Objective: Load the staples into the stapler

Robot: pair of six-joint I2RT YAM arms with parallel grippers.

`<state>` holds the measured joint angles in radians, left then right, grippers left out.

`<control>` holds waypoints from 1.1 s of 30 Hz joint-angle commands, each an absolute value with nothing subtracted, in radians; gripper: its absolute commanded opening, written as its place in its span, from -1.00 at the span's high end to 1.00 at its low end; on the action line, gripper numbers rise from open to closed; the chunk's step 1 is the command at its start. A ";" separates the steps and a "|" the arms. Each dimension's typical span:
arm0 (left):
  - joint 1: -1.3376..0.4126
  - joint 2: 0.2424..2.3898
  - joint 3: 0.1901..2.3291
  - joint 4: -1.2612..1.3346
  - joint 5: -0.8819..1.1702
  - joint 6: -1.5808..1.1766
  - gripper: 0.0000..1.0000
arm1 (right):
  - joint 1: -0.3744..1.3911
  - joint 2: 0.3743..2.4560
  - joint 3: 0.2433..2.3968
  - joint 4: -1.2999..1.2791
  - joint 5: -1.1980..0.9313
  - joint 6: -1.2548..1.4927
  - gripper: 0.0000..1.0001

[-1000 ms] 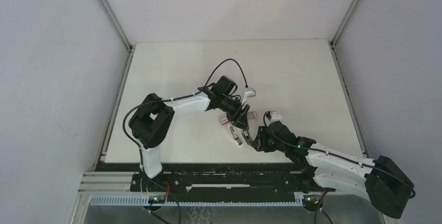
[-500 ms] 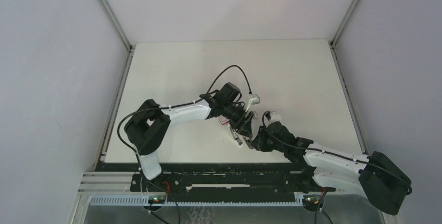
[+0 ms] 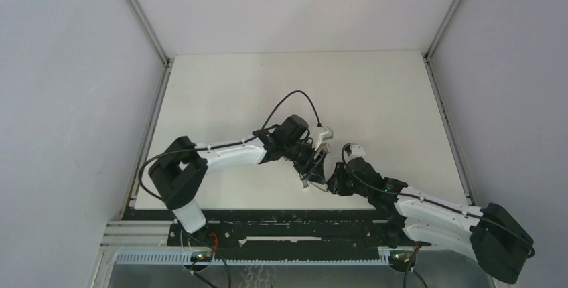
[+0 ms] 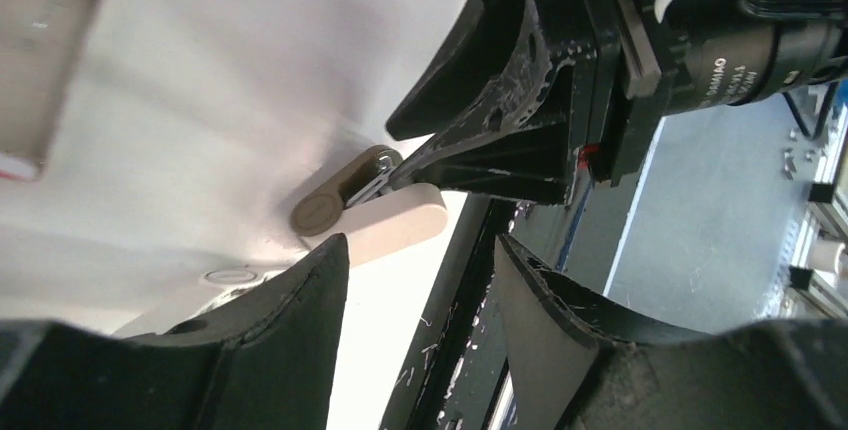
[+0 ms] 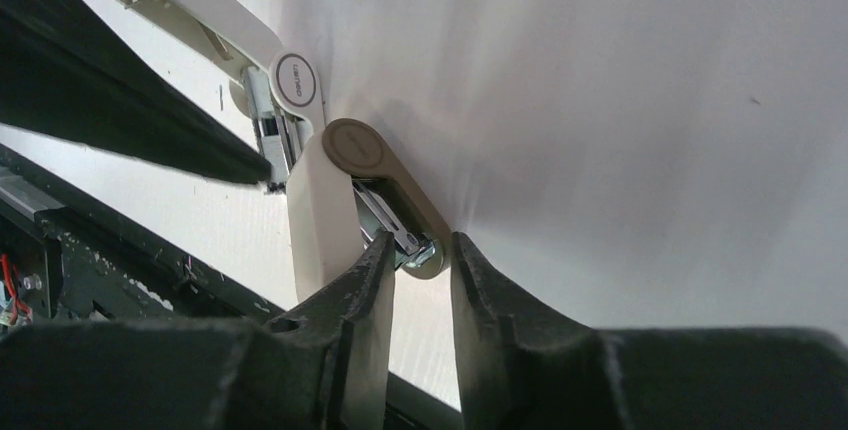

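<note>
The small stapler lies swung open on the white table near its front edge. A second open stapler's white arm points away, and the small stapler's beige arm and tan base meet at a round hinge. My right gripper is part open around the tip of the base, where the metal channel ends. From above, the stapler sits between both grippers. My left gripper hovers open just beside the stapler, nothing between its fingers. The staples are not in view.
A red-and-white box lies on the table a little beyond the stapler. The table's front edge and black rail run right under the left gripper, with scratches and worn paint on the rail. The two grippers are very close together.
The left arm swung toward the front edge and now covers the red box in the top view. The right gripper's jaws closed in on the stapler's tip.
</note>
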<state>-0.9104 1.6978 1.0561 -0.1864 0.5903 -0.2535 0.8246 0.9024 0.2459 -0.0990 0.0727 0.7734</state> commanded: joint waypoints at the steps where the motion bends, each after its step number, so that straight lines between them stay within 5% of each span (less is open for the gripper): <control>1: -0.895 1.527 1.008 -0.086 0.456 -0.326 -0.20 | 0.816 0.766 0.294 -0.262 0.123 0.767 0.32; 9: -0.843 1.354 0.874 0.032 0.321 -0.449 -0.24 | 0.780 0.612 0.340 -0.353 0.110 0.679 -0.01; 17: -0.786 1.176 0.664 0.199 0.258 -0.605 -0.38 | 0.873 0.819 0.426 -0.266 0.076 0.478 -0.16; 27: -0.745 1.049 0.544 0.202 0.270 -0.667 -0.43 | 0.997 1.115 0.491 -0.192 0.156 0.431 -0.16; 33: -0.730 1.006 0.513 0.203 0.271 -0.729 -0.44 | 1.032 1.195 0.509 -0.204 0.200 0.426 0.04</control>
<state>-0.7433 1.0473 0.5354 0.1558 0.2787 -0.6735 0.9989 1.1683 0.4583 -0.2352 0.1402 0.4549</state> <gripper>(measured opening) 0.720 0.509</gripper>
